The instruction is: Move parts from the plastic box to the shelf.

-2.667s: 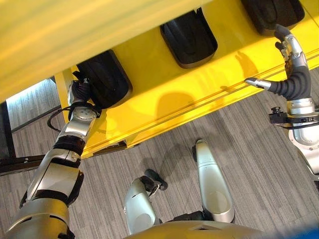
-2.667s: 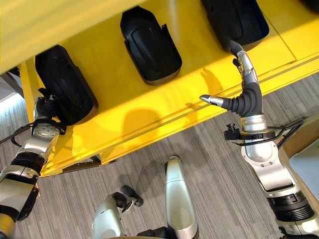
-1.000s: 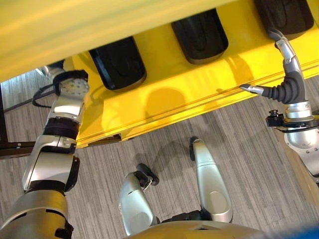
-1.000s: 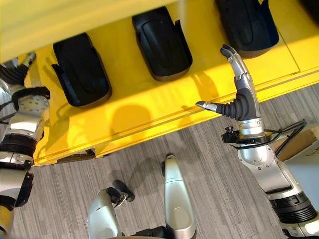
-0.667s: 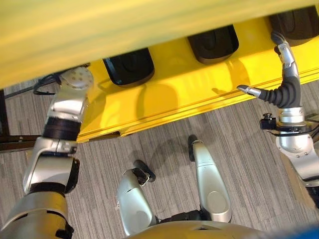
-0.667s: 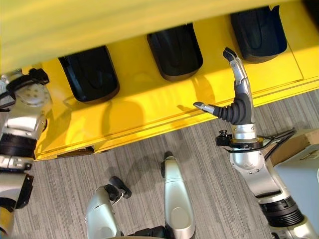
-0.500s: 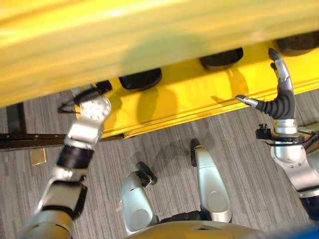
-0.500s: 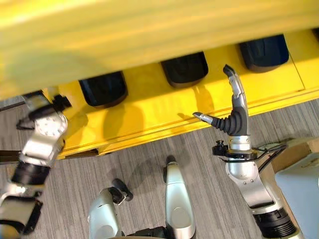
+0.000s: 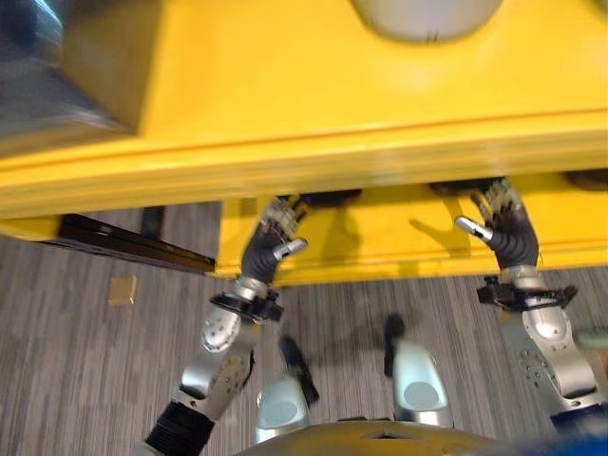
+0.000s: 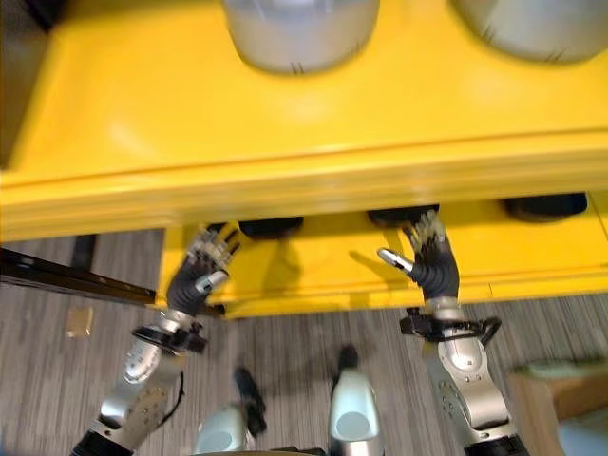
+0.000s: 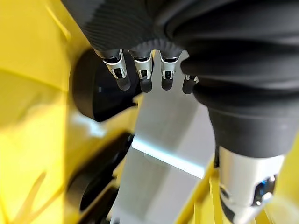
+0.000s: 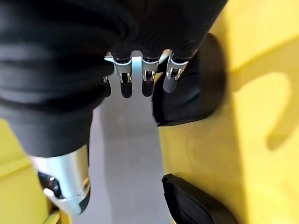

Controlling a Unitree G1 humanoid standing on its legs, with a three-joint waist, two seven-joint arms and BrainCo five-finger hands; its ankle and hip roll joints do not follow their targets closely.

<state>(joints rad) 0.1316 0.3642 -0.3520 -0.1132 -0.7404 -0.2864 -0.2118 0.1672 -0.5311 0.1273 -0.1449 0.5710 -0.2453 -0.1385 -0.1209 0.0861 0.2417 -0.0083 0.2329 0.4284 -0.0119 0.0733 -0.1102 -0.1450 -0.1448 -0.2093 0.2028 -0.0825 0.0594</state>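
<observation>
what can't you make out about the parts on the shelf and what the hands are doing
- Black parts: eye views show just their front edges; the yellow upper shelf hides the rest.
- Left hand and right hand: fingertips reach under that shelf, so contact cannot be told.
- Grey round objects on top: cut off by the frame's upper edge.

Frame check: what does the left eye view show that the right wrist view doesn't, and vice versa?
Left eye view: the left hand, a silver round object on the upper level, a tan square on the floor. Right wrist view: straight fingers close up, holding nothing. Both: the right hand, the yellow shelf, black parts on it.
</observation>
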